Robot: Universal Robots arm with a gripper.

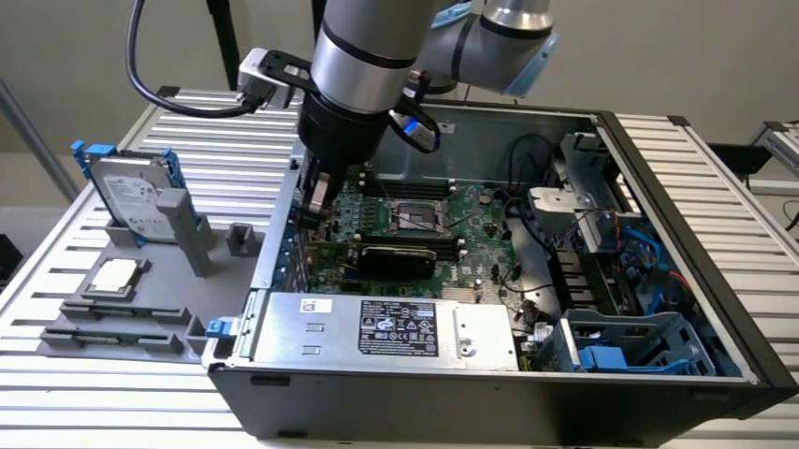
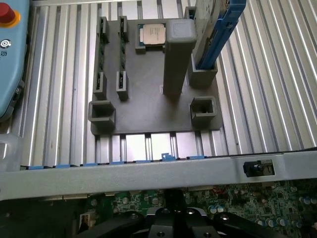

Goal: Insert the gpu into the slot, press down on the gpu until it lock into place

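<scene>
The exterior view has the big black open computer case (image 1: 699,374) lying on the ribbed metal table (image 1: 75,393), with the green motherboard (image 1: 481,210) exposed inside and the silver labelled power-supply box (image 1: 393,327) along the near wall. The grey robot arm (image 1: 369,65) reaches down into the case at the view's left end of the board.

The gpu, a flat black card with a thin green edge (image 1: 393,254), sits low and level on the motherboard just behind the power supply, so it looks like it's already in the slot, though the blue strip itself is hidden under it. Whether it's locked, can't say.

The gripper (image 1: 318,201) hangs just beside the card's left end, apparently above it. The wrist view catches only its black body (image 2: 176,223), but the fingers are together.

The grey parts tray (image 2: 143,106) with the square silver processor chip (image 2: 152,34) stays outside.
</scene>
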